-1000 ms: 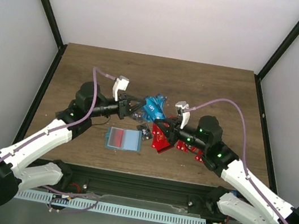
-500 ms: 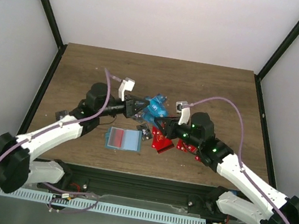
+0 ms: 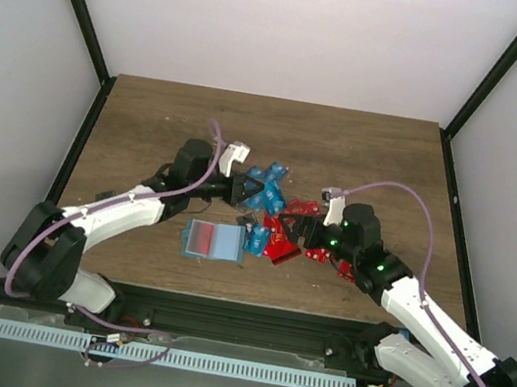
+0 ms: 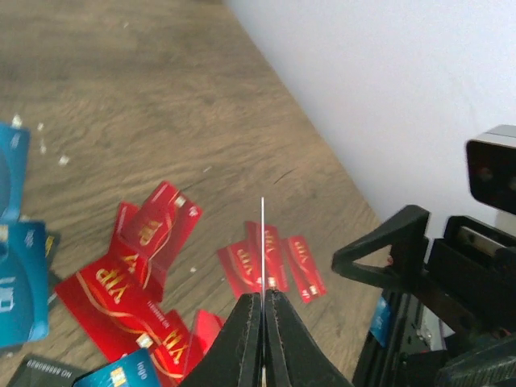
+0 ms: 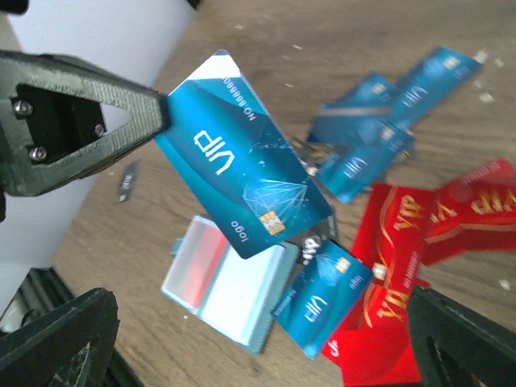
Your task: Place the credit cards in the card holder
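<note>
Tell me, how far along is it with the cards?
Early days. The card holder shows a red patch, perhaps one card in. The left gripper pinches a blue card; the right gripper is open. Many red cards and blue cards lie loose beside it.

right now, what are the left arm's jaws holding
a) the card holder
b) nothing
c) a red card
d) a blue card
d: the right wrist view shows a blue card pinched at its edge by the shut left jaws, and the left wrist view shows it edge-on between them.
</note>
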Controlling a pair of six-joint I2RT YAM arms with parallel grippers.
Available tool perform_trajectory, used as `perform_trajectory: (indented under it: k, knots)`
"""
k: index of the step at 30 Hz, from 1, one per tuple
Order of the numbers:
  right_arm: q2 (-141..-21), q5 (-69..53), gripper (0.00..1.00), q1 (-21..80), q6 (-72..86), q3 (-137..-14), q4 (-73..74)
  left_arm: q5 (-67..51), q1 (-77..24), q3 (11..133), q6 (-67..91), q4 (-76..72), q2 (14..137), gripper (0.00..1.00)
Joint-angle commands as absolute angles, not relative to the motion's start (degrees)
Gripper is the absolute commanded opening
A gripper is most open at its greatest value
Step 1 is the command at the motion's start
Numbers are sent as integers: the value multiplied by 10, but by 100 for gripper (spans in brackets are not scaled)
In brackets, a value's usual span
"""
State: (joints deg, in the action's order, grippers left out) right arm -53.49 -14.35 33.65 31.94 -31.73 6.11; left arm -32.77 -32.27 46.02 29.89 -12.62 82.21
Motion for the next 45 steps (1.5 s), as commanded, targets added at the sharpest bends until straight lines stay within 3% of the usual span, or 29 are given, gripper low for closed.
perform_trajectory:
  k: [1, 7, 10, 18, 20, 23, 31, 33, 37, 39, 42, 45]
  knots:
    - [-517, -225, 100, 334, 243, -369, 74, -363, -323, 505, 231, -19, 768, 4]
    - [-526, -288, 99, 333, 220, -388, 84, -401, -329, 515, 248, 35, 722, 4]
    - [-527, -327, 91, 333, 226, -386, 64, -414, -341, 515, 246, 47, 706, 4]
    - [-556, -418, 38, 333, 232, -378, 41, -414, -379, 526, 217, 80, 712, 4]
    - [-557, -426, 18, 333, 234, -378, 40, -413, -387, 526, 213, 82, 711, 4]
    - [-555, -445, 5, 333, 236, -373, 36, -412, -389, 525, 211, 82, 709, 4]
    - [-544, -531, 1, 333, 279, -338, -58, -435, -389, 512, 228, 53, 697, 4]
    - [-542, -541, 1, 334, 287, -339, -71, -425, -389, 512, 229, 56, 690, 16]
    - [-537, -524, 1, 333, 286, -350, -69, -377, -388, 508, 226, 70, 653, 60]
    - [-533, -533, 1, 333, 289, -353, -79, -361, -385, 497, 228, 73, 629, 73]
    - [-524, -553, 1, 333, 298, -354, -104, -369, -384, 471, 240, 57, 591, 76]
    - [-517, -566, 1, 333, 306, -360, -117, -411, -384, 436, 261, 12, 551, 68]
